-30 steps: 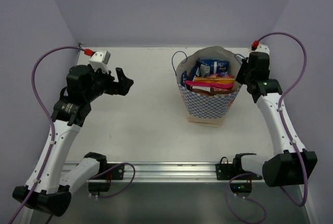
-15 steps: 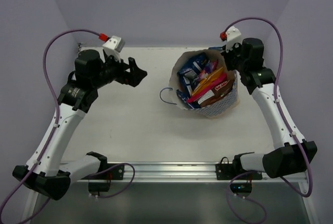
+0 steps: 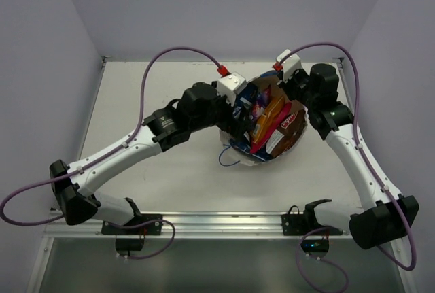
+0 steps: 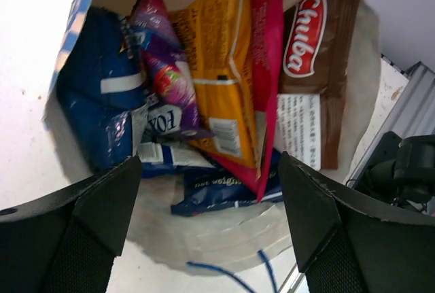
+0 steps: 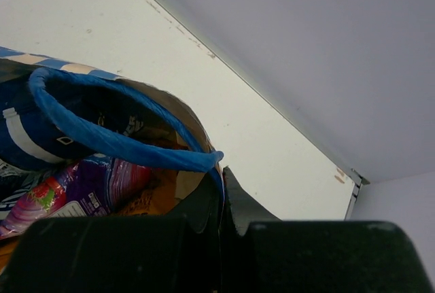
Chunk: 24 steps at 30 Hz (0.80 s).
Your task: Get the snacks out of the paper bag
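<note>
The paper bag (image 3: 246,158) lies tipped over, its mouth turned toward the left arm. My right gripper (image 3: 300,90) is shut on the bag's far rim (image 5: 192,127), just beside a blue cord handle (image 5: 102,130). My left gripper (image 4: 207,218) is open at the mouth, with nothing between its fingers (image 4: 102,201). Inside are the snacks: an orange-yellow packet (image 4: 217,69), a pink-red one (image 4: 268,69), a brown-and-white chip bag (image 4: 316,75), a blue packet (image 4: 95,96), a pink-purple one (image 4: 163,75) and a small blue one (image 4: 217,187) lowest down.
A metal rail (image 3: 217,221) runs along the table's near edge, with the arm bases on it. The second cord handle (image 3: 228,157) sticks out loose from the bag's near rim. Purple walls close in the back and both sides.
My left arm has swung right, from the table's left side to the bag's mouth. The bag has tipped further over toward it, still held at its rim by the right gripper.
</note>
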Each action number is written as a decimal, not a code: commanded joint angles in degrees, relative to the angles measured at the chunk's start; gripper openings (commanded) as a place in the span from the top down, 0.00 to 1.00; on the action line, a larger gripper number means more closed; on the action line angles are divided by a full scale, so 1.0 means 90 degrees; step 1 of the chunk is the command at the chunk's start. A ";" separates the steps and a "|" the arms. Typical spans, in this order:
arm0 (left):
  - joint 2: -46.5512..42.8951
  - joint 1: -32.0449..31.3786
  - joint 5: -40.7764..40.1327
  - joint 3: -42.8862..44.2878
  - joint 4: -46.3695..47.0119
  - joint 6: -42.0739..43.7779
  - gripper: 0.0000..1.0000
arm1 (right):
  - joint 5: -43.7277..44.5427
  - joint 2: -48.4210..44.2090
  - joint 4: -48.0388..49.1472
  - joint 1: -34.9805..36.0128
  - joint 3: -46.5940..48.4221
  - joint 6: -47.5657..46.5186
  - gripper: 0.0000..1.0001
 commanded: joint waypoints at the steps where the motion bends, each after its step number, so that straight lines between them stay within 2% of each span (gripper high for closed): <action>1: 0.0123 -0.0358 -0.0956 0.0536 0.0764 -0.0331 0.12 | 0.0396 -0.0437 0.1443 0.0044 0.0139 -0.0253 1.00; 8: 0.0922 -0.0427 -0.1513 0.0439 0.1164 -0.0956 0.24 | 0.0514 -0.0651 0.1433 0.0103 -0.0026 -0.0038 1.00; 19: 0.1978 -0.0457 -0.2362 0.0468 0.1701 -0.0947 0.38 | 0.0504 -0.0827 0.1423 0.0113 -0.0300 0.0167 1.00; 24: 0.2389 -0.0457 -0.2121 0.0508 0.1731 -0.0927 0.41 | 0.0611 -0.0886 0.1443 0.0113 -0.0398 0.0216 1.00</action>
